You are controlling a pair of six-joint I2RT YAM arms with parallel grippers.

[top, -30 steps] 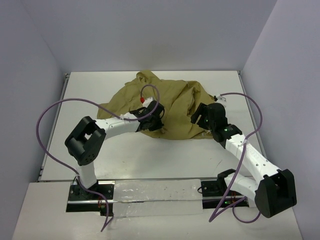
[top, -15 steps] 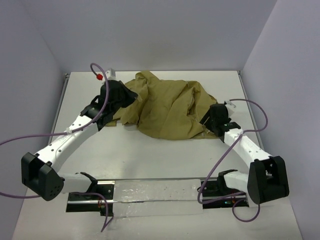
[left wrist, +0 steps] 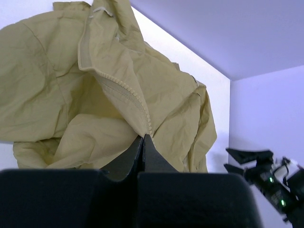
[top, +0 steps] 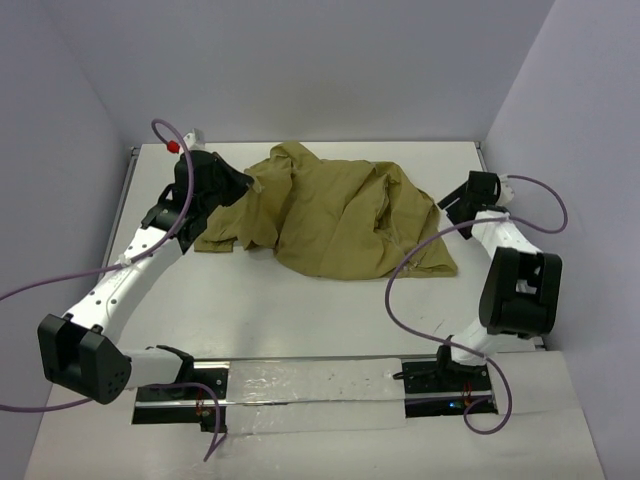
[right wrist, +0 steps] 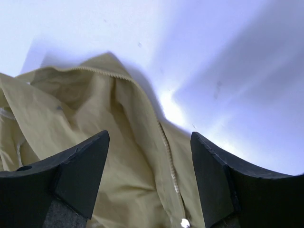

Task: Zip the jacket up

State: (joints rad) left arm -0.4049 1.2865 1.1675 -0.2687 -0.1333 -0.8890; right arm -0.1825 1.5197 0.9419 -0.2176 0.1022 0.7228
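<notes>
The olive-tan jacket [top: 330, 215] lies crumpled and spread across the middle of the white table. My left gripper [top: 248, 184] is at its left edge. In the left wrist view the gripper [left wrist: 144, 137] is shut on the jacket's [left wrist: 57, 95] toothed zipper edge [left wrist: 128, 97], and the cloth hangs from the pinch. My right gripper [top: 447, 207] is at the jacket's right corner. In the right wrist view it [right wrist: 149, 137] is open and empty over the jacket [right wrist: 85, 104], with a zipper line [right wrist: 168, 161] running between the fingers.
The white table [top: 300, 310] is boxed in by pale walls on three sides, with the right wall close to the right arm. Purple cables [top: 60, 280] loop off both arms. My right gripper also shows in the left wrist view [left wrist: 247, 161].
My left gripper has swung from the jacket's middle to the far left, drawing the cloth edge with it. My right gripper has moved back and right. The jacket's left part is lifted higher.
</notes>
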